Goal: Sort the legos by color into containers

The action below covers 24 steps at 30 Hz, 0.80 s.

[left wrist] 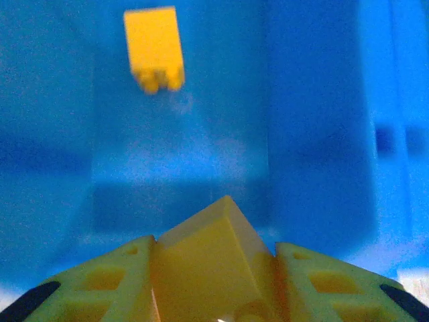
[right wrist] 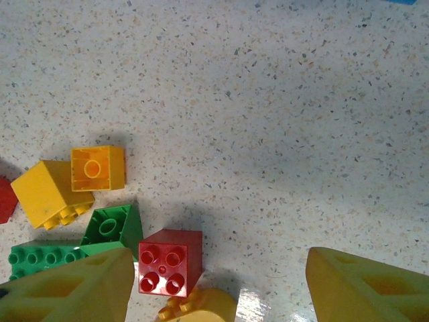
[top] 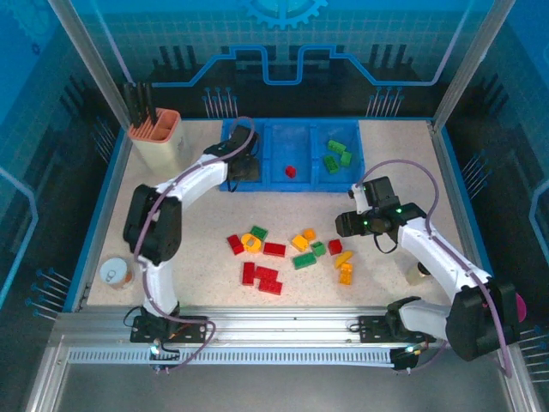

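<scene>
Outstretched, left arm holds yellow brick over tray.

— What surrounds the bench?
— A speckled beige table, blue-edged, inside an aluminium frame; blue translucent panels printed with circuit lines wall it in.
— The light?
— Bright, even. A metal rail lines the near edge.

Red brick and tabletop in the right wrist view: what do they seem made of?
The red brick looks like smooth moulded plastic: uniform colour, crisp round studs. The tabletop looks like speckled laminate or a stone-like composite, with a glare patch suggesting a slight gloss.
</scene>
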Each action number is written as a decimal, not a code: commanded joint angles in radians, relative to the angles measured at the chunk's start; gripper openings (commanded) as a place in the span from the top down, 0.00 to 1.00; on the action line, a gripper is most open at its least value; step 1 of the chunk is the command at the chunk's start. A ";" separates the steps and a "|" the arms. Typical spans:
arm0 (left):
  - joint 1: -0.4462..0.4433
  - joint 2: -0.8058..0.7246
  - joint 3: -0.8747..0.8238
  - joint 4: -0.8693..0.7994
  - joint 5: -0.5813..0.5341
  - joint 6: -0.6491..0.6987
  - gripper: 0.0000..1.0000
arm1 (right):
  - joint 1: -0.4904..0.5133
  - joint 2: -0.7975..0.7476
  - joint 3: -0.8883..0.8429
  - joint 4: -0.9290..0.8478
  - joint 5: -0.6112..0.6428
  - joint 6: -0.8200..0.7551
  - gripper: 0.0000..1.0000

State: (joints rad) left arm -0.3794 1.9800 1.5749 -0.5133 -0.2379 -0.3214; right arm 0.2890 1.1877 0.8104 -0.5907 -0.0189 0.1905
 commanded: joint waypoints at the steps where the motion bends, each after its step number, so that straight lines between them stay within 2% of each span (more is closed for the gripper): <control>1: 0.018 0.114 0.133 0.006 0.015 0.039 0.59 | 0.000 -0.024 -0.012 -0.004 -0.013 -0.009 0.30; 5: 0.051 0.224 0.247 -0.021 0.026 0.038 0.59 | -0.002 -0.017 -0.012 -0.004 -0.016 -0.009 0.30; 12: 0.076 0.285 0.303 -0.021 0.029 0.047 0.56 | -0.006 -0.002 -0.016 0.010 -0.018 -0.011 0.30; 20: 0.076 0.267 0.292 -0.022 0.036 0.045 0.42 | -0.026 0.054 -0.006 0.035 -0.023 -0.026 0.30; 24: 0.076 0.223 0.264 -0.016 0.032 0.050 0.41 | -0.037 0.044 -0.002 0.035 -0.030 -0.029 0.30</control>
State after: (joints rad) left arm -0.3084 2.2597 1.8481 -0.5179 -0.2199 -0.2848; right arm 0.2672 1.2392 0.8104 -0.5663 -0.0326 0.1780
